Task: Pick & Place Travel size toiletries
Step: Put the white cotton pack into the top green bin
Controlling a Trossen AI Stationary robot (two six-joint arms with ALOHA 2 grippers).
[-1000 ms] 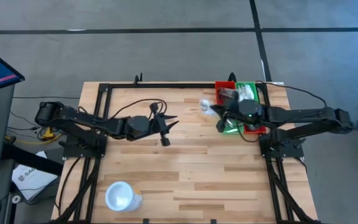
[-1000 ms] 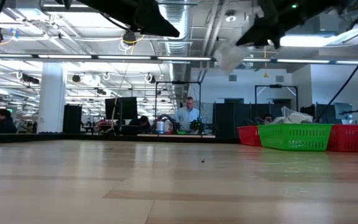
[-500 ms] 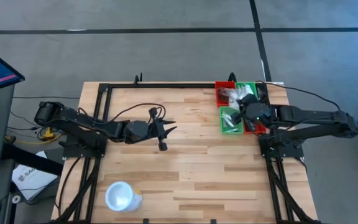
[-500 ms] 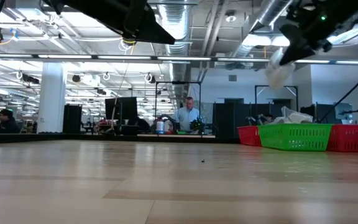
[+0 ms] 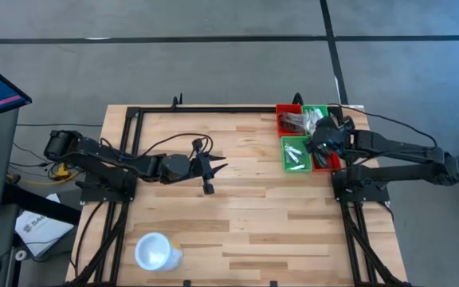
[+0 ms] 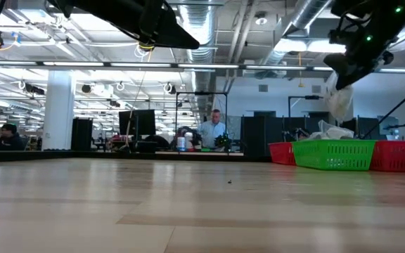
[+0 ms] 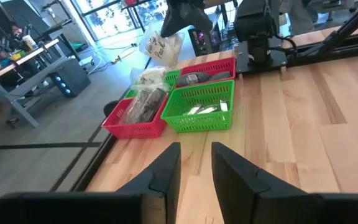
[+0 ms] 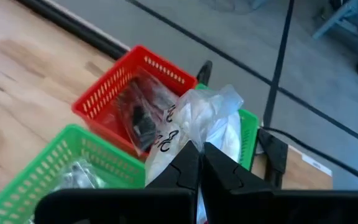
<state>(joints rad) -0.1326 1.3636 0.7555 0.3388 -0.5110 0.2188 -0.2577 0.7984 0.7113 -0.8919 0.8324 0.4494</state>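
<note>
Up at the far right corner of the table (image 5: 237, 215), the right claw (image 8: 197, 163) hangs above a cluster of small baskets, its fingers pinched together on a clear plastic sachet (image 8: 207, 127) with white contents. In the low view the sachet (image 6: 340, 98) dangles free in the air under the claw, well above the basket rims. From overhead, the right claw (image 5: 323, 135) sits over the seam between the green and red baskets.

Four baskets stand side by side in a block. A red basket (image 8: 114, 93) holds dark grey tubes in clear wrapping (image 8: 143, 115). Just beside it a green basket (image 8: 55, 163) holds more clear sachets (image 8: 79, 176). From the left wrist view another green basket (image 7: 202, 112) shows white-filled sachets lying flat on its floor, and a red basket (image 7: 210, 70) behind it carries a dark grey case (image 7: 197, 77).

The left claw (image 7: 194, 168) hovers over bare wood near the middle of the table, well apart from the baskets, its fingers a little apart and holding nothing. A white cup (image 5: 153, 252) stands alone near the front left edge of the table.
</note>
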